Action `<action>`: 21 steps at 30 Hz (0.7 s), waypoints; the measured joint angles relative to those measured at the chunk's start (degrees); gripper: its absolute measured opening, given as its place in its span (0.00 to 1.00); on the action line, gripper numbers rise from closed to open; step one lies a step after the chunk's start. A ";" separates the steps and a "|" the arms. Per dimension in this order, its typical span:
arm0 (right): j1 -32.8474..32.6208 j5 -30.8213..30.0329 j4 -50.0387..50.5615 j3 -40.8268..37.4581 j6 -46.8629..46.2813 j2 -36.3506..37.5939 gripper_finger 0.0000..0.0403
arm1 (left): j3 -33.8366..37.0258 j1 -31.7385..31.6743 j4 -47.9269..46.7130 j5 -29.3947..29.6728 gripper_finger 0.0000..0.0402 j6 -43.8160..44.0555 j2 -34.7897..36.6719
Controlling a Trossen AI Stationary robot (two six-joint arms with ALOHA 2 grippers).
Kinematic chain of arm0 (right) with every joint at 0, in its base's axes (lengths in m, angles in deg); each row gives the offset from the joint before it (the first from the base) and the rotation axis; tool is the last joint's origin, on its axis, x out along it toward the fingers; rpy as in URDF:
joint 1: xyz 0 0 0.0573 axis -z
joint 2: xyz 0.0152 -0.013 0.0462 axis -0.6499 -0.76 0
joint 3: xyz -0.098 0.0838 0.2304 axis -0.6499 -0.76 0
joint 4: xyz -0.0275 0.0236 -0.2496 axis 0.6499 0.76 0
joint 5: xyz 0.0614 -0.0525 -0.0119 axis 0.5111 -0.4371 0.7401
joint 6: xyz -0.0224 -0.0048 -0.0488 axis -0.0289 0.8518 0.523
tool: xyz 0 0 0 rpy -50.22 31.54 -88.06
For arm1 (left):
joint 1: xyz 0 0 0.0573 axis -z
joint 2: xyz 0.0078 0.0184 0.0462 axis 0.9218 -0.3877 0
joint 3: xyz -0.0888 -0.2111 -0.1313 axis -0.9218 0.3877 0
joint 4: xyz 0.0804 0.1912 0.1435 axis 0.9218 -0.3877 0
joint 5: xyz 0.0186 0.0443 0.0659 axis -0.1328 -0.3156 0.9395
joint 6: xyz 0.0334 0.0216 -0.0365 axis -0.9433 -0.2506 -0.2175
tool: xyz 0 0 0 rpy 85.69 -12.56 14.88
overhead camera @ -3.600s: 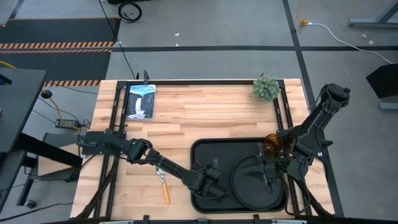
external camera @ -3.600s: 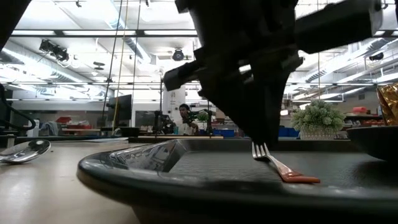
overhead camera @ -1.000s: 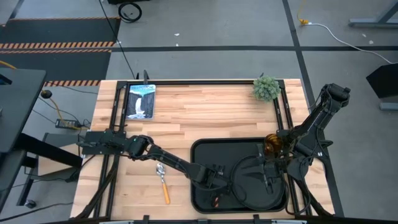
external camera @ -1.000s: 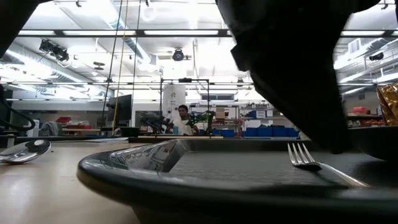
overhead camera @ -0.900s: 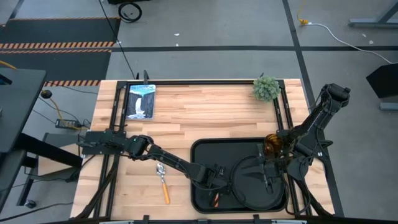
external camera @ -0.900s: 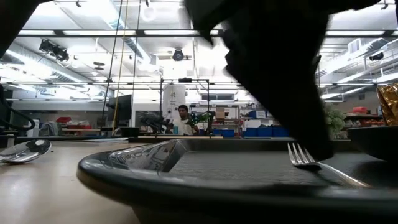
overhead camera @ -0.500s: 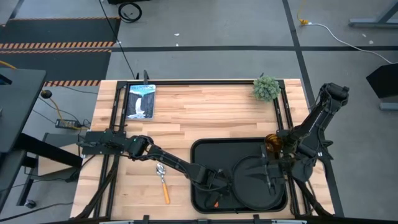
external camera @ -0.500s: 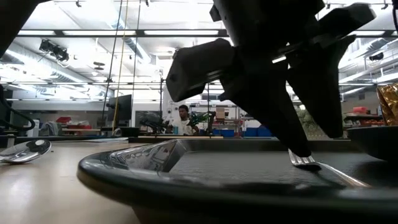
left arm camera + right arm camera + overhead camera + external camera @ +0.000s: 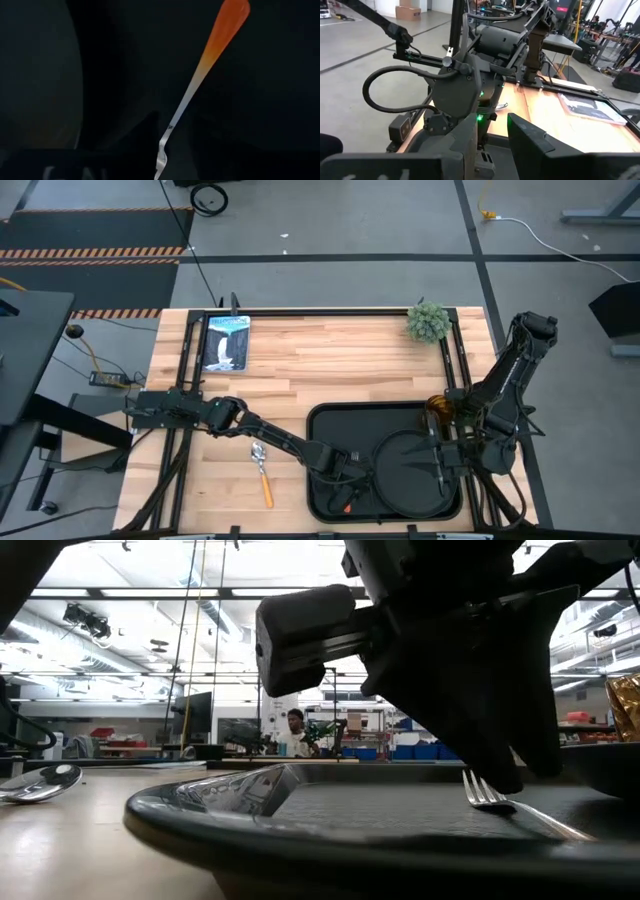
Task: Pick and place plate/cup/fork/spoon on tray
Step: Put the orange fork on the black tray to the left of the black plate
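Left gripper (image 9: 345, 472) low over tray (image 9: 325, 420), jaws parted astride fork (image 9: 200, 85) lying flat; spoon (image 9: 262, 472) on table left of tray. Right gripper (image 9: 440, 465) above plate (image 9: 400, 470), jaws slightly apart, holding nothing.

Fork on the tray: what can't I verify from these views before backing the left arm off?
- Fork tines: cut off by the bottom edge in the left wrist view, and only just showing past the left tool in the high view.
- Plate: in the high view, its right part is hidden under the right tool.
- Cup: cut off by the right edge in the low view.
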State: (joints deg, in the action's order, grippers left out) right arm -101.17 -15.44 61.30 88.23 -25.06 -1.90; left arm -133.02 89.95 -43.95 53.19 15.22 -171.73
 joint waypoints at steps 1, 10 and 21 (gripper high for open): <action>0.02 0.00 0.01 0.00 -0.11 0.00 0.28 | 0.00 -0.12 0.00 -0.47 0.25 0.01 0.00; 0.00 -0.02 0.49 0.00 0.50 -0.02 0.28 | 0.00 -1.78 0.04 -4.35 0.20 -0.11 0.00; 0.00 -0.04 0.82 0.00 0.63 -0.04 0.28 | 0.00 -3.23 1.09 -8.66 0.24 -1.42 0.00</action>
State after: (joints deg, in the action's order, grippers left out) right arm -101.17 -15.49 62.12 88.23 -24.43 -1.94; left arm -133.02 86.72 -42.86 44.53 13.80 -171.73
